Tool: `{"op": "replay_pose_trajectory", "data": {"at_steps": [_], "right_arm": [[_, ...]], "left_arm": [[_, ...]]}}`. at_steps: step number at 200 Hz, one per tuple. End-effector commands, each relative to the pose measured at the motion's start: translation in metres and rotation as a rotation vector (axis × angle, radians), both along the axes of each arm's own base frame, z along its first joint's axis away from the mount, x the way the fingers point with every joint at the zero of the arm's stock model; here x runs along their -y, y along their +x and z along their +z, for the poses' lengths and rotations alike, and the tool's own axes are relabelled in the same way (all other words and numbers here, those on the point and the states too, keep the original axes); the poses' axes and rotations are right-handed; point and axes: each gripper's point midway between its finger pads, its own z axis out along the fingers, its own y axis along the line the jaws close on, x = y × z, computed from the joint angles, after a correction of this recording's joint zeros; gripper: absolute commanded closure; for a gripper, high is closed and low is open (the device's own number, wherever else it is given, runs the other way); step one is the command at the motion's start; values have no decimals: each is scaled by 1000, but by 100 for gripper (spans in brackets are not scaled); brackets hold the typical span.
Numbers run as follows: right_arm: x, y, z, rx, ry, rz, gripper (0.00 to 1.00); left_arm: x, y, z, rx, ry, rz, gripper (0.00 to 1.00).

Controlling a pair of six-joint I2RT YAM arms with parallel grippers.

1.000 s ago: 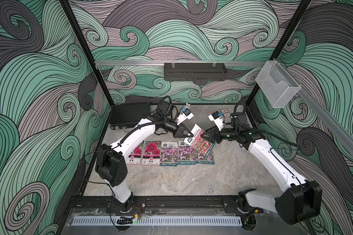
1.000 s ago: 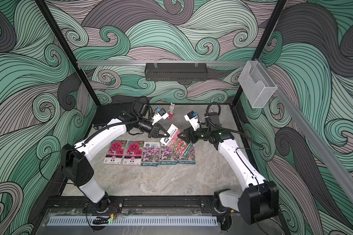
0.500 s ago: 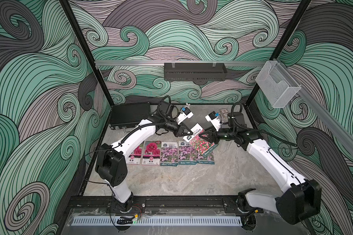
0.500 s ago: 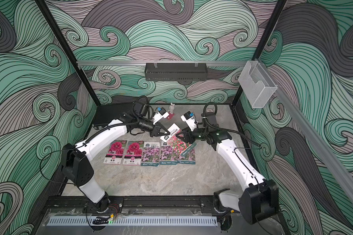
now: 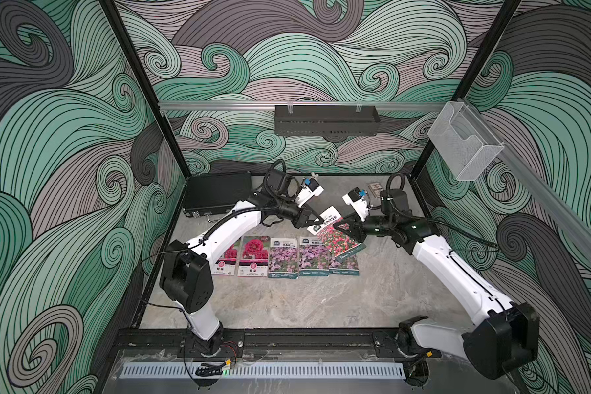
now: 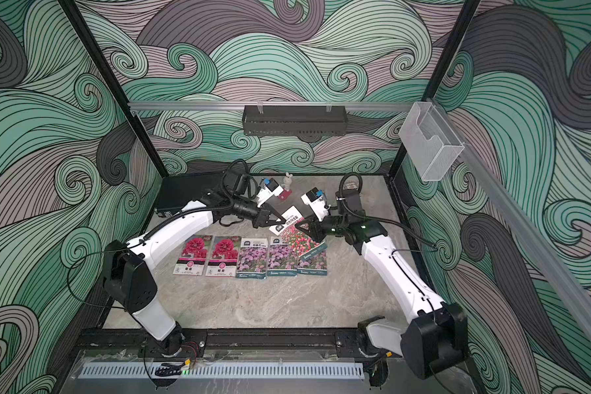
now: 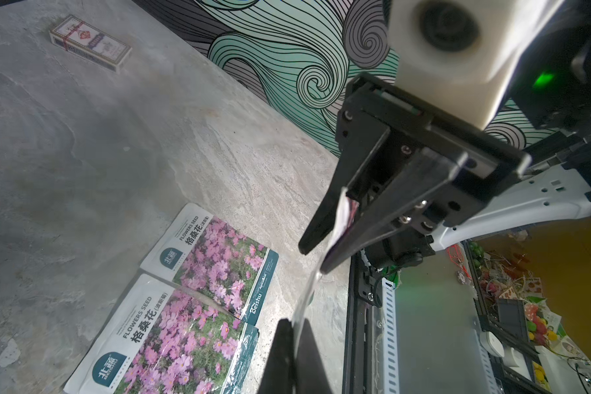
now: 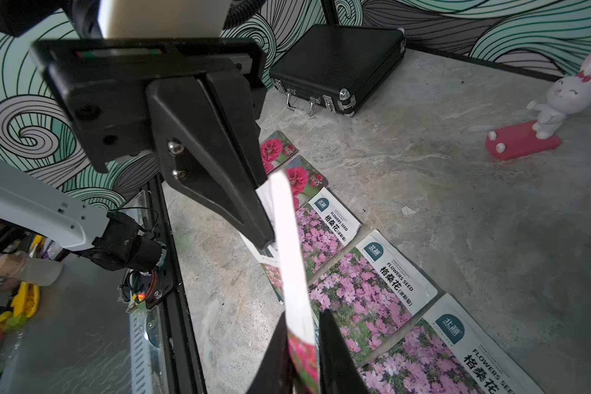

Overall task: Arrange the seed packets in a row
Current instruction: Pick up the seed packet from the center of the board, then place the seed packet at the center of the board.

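Observation:
Five seed packets lie face up in a row on the stone floor: two magenta (image 6: pixel 193 254) (image 6: pixel 223 254), then three purple-pink (image 6: pixel 251 257) (image 6: pixel 280 256) (image 6: pixel 313 261). The sixth, a red-pink seed packet (image 5: pixel 338 238) (image 8: pixel 287 238), hangs tilted above the row's right end. My left gripper (image 5: pixel 309 223) (image 7: pixel 292 322) is shut on its white top end. My right gripper (image 5: pixel 338 227) (image 8: pixel 302 317) is closing its jaws on the flowered part from the opposite side. The left arm hides part of the leftmost magenta packet (image 5: pixel 227 257).
A black case (image 5: pixel 217 194) lies at the back left. A white rabbit figurine (image 6: pixel 287 186) on a red base stands at the back middle, and a small card box (image 5: pixel 376 187) lies at the back right. A black rail (image 5: pixel 287 337) runs along the front edge.
My right gripper has stayed at the held red-pink packet and its jaws are closing from wide open onto it. The left gripper has kept its hold, shifting only slightly.

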Motion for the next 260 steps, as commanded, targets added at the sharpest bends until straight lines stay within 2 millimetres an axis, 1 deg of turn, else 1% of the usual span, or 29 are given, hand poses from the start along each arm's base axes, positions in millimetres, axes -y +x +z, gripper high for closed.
{"op": "replay_pose_trajectory", "data": {"at_steps": [1, 17, 53, 65, 72, 80, 93, 100, 104, 111, 132, 142, 153, 170, 191, 223, 246, 260], "right_arm": [[2, 1, 2, 27, -8, -20, 87], [4, 3, 2, 30, -17, -33, 91], [8, 2, 1, 34, -28, -59, 94], [12, 3, 0, 39, -40, -84, 100], [14, 4, 1, 42, -43, -96, 100], [18, 6, 1, 44, -50, -124, 100], [26, 9, 0, 35, -52, -166, 100], [32, 13, -2, 29, -54, -195, 100], [37, 15, -4, 22, -59, -223, 100], [46, 18, -6, 5, -57, -262, 100], [77, 29, -12, -68, -20, -388, 100], [94, 34, -16, -109, -4, -455, 100], [111, 37, -20, -153, 2, -520, 100], [134, 38, -34, -220, -21, -612, 100], [155, 40, -52, -308, -25, -697, 100], [173, 37, -82, -402, -63, -769, 100], [180, 33, -106, -460, -103, -794, 100], [184, 31, -120, -491, -131, -804, 100]], "left_arm": [[3, 6, 12, 36, -22, 10, 100], [3, 9, 12, 43, -20, 21, 100], [2, 18, 15, 61, -23, 54, 100], [2, 20, 17, 69, -27, 65, 100], [1, 22, 19, 76, -28, 76, 100], [1, 25, 20, 85, -26, 93, 92], [-1, 29, 23, 100, -24, 123, 88], [-3, 33, 26, 114, -20, 145, 80], [-4, 35, 28, 121, -21, 155, 75], [-5, 37, 30, 130, -22, 172, 68], [-13, 50, 37, 171, -10, 265, 54], [-17, 56, 39, 180, -14, 313, 51], [-20, 62, 40, 180, -17, 364, 50], [-24, 67, 41, 160, -12, 413, 50], [-27, 70, 41, 132, -14, 464, 50], [-36, 72, 46, 106, -32, 560, 50], [-45, 71, 51, 110, -45, 622, 50], [-48, 66, 54, 110, -58, 640, 50]]}}
